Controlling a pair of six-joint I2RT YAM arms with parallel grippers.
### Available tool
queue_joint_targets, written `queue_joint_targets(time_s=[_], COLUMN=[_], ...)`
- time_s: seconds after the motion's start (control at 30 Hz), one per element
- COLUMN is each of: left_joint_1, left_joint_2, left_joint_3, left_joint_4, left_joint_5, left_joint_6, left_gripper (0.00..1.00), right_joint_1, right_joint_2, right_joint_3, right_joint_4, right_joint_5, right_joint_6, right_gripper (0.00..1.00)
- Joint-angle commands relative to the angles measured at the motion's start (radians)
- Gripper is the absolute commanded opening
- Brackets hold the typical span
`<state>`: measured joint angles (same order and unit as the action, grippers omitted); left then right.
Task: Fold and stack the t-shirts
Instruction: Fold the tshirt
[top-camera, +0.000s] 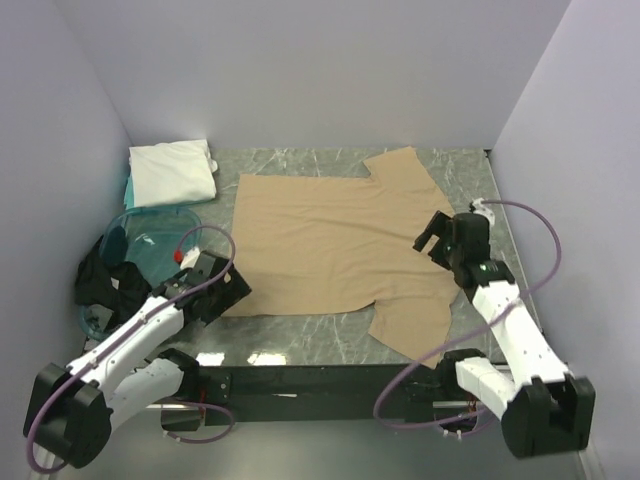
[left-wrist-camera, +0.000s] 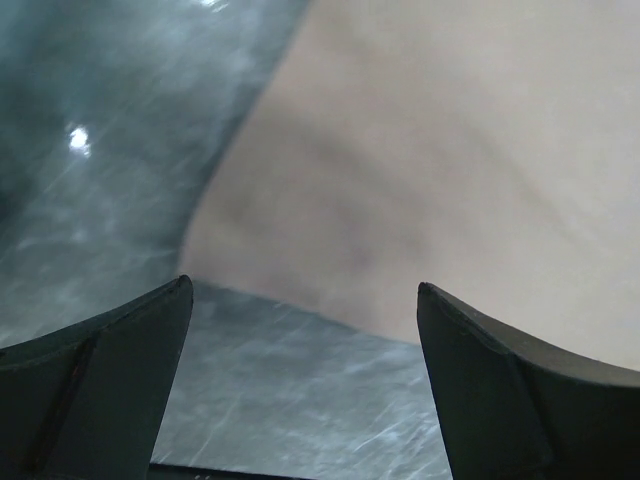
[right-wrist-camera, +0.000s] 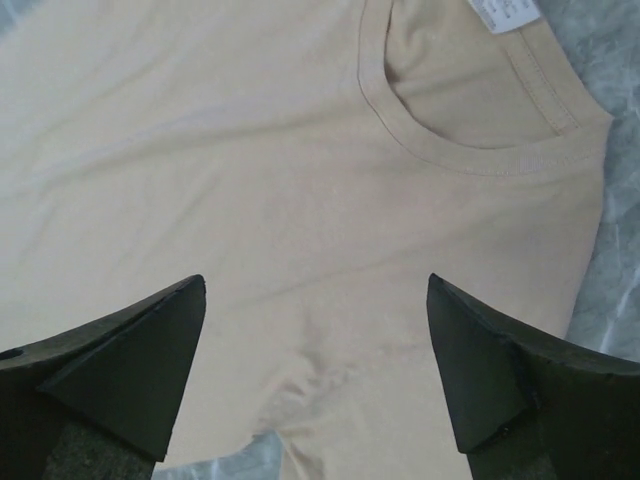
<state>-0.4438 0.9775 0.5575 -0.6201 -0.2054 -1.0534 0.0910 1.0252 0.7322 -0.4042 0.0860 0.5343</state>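
Tan t-shirt (top-camera: 320, 245) lies spread flat on the marble table (top-camera: 300, 345), with the white t-shirt (top-camera: 172, 172) folded in the far left corner by a teal tub (top-camera: 150, 235). Left wrist: the left gripper (left-wrist-camera: 305, 385) has its jaws apart at the shirt's edge, holding nothing. Right wrist: the right gripper (right-wrist-camera: 315, 385) gapes empty over cloth below the collar (right-wrist-camera: 470, 130).

Overhead view; wrist close-ups over tan t-shirt (top-camera: 330, 245)
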Motion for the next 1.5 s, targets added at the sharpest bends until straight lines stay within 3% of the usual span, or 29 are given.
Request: queue_joint_targets(time_s=[0.0,0.2,0.37,0.53,0.57,0.63,0.67,0.7,0.83,1.07,1.23,1.4,1.47], left_joint_1=[-0.003,-0.003,-0.003,-0.003,-0.003,-0.003,-0.003,-0.003,-0.003,-0.003,-0.003,-0.003,-0.003], left_joint_2=[-0.06,-0.023,0.038,0.116,0.124,0.122,0.118,0.113,0.089,0.053,0.033,0.016,0.015], left_joint_3=[-0.045,-0.067,-0.076,-0.074,-0.074,-0.079,-0.08,-0.08,-0.074,-0.064,-0.045,-0.047,-0.048], left_joint_4=[-0.076,-0.066,-0.001,0.039,0.042,0.046,0.045,0.042,0.045,0.063,0.071,0.072,0.074], left_joint_5=[-0.054,-0.08,-0.06,-0.046,-0.043,-0.04,-0.042,-0.048,-0.071,-0.081,-0.08,-0.101,-0.103], left_joint_6=[-0.138,-0.172,-0.155,-0.149,-0.139,-0.134,-0.135,-0.132,-0.115,-0.066,-0.04,-0.019,-0.017], left_gripper=[0.99,0.97,0.83,0.56,0.41,0.25,0.07,0.01,0.01,0.01,0.01,0.01,0.01], right_joint_1=[-0.005,-0.014,-0.016,-0.014,-0.013,-0.016,-0.014,-0.014,-0.037,-0.021,0.163,0.334,0.459], right_joint_2=[-0.154,-0.272,-0.269,-0.241,-0.24,-0.238,-0.237,-0.232,-0.194,-0.209,-0.258,-0.206,-0.171], right_joint_3=[-0.04,-0.128,-0.117,-0.086,-0.085,-0.085,-0.086,-0.086,-0.067,-0.022,-0.046,-0.088,-0.093], right_joint_4=[0.128,0.168,0.15,0.099,0.082,0.067,0.055,0.047,0.024,-0.217,-0.384,-0.557,-0.614], right_joint_5=[0.063,0.12,0.107,0.104,0.11,0.116,0.112,0.103,-0.075,-0.112,0.037,0.003,0.017], right_joint_6=[0.078,0.121,0.096,0.056,0.058,0.076,0.084,0.084,0.029,0.019,0.162,0.332,0.377], right_gripper=[0.98,1.0,1.0,1.0,1.0,1.0,1.0,1.0,0.99,0.95,0.95,0.95,0.94])
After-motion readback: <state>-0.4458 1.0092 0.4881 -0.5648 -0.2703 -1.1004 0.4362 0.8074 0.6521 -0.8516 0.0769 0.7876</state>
